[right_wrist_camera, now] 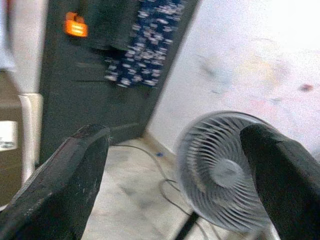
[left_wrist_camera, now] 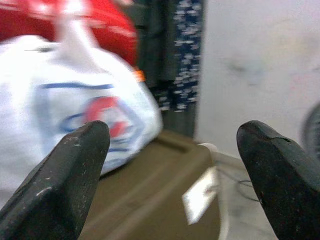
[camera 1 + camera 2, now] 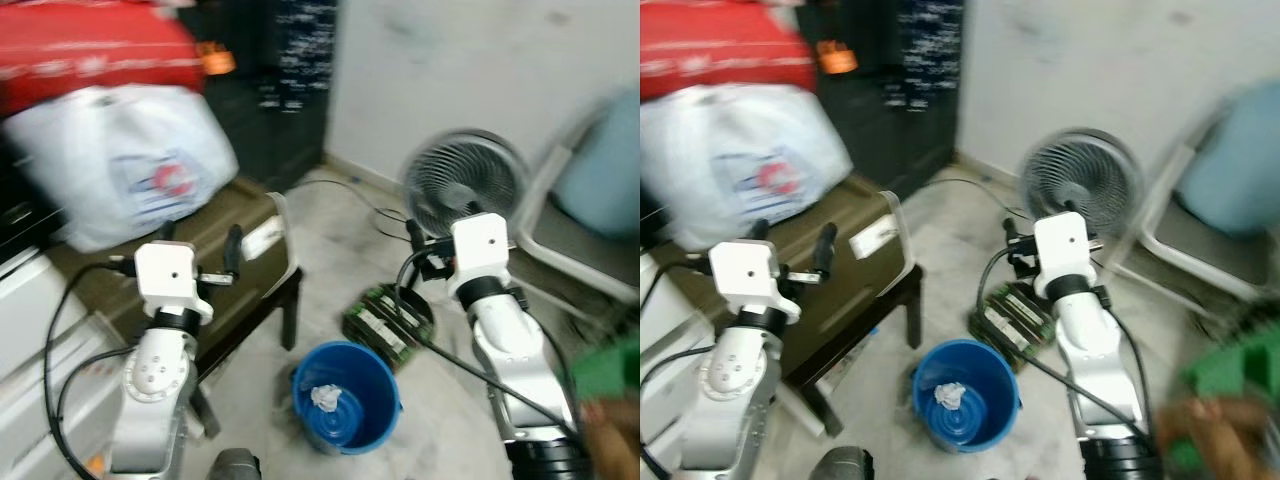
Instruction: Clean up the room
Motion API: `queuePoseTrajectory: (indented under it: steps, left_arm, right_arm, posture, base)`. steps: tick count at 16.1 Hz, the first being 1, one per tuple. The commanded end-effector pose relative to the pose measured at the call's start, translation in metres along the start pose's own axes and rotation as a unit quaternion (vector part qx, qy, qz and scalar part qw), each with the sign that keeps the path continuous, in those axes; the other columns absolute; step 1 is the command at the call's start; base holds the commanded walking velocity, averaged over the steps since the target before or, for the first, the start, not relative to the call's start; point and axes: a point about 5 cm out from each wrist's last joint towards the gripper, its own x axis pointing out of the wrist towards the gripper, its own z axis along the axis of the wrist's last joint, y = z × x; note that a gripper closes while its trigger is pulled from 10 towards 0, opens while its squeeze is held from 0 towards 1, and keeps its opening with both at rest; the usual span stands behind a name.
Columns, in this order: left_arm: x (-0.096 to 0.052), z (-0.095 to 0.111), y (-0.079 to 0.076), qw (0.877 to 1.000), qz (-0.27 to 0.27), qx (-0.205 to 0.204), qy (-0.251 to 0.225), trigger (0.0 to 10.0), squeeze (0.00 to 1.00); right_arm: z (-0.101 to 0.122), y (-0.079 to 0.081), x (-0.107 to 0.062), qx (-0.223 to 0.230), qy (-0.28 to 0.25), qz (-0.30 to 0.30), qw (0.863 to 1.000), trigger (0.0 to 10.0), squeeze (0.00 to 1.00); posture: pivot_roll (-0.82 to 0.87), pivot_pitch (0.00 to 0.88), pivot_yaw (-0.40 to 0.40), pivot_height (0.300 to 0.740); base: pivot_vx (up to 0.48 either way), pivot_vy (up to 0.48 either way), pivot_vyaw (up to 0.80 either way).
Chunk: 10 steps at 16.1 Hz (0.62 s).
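While both your grippers, left gripper (image 2: 172, 165) and right gripper (image 1: 175, 175), hang spread and empty, you look set to seek litter for the round blue plastic bucket (image 3: 345, 395).

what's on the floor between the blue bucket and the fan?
A green-and-black box-like item lies on the floor between the blue bucket and the fan, crossed by the right arm's cable; seen in both eye views.

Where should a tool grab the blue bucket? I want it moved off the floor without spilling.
Take the blue bucket by its rim, coming straight down from above: it stands upright and open-topped, crumpled white paper inside, so one finger can slip inside the wall, one outside. Probably the right-side rim, nearest the right tool.
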Motion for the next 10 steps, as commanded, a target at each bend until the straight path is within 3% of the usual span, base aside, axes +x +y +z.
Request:
queuePoseTrajectory:
  steps: [1, 10]
  left_arm:
    - [-0.0008, -0.0022, 0.0004, 1.000, 0.002, 0.012, 0.003, 10.0, 0.00]
    - [0.0030, -0.0053, -0.0063, 1.000, -0.017, 0.022, 0.008, 10.0, 0.00]
  right_arm:
    - [-0.0024, -0.0024, 0.0002, -0.001, 0.005, -0.004, 1.000, 10.0, 0.00]
    - [-0.0074, -0.0029, 0.0008, 0.011, 0.009, -0.001, 1.000, 10.0, 0.00]
  posture:
    - [0.03, 0.003, -0.055, 0.740]
    - [0.03, 0.000, -0.052, 0.740]
  base:
    - [0.000, 0.000, 0.80]
    - [0.000, 0.000, 0.80]
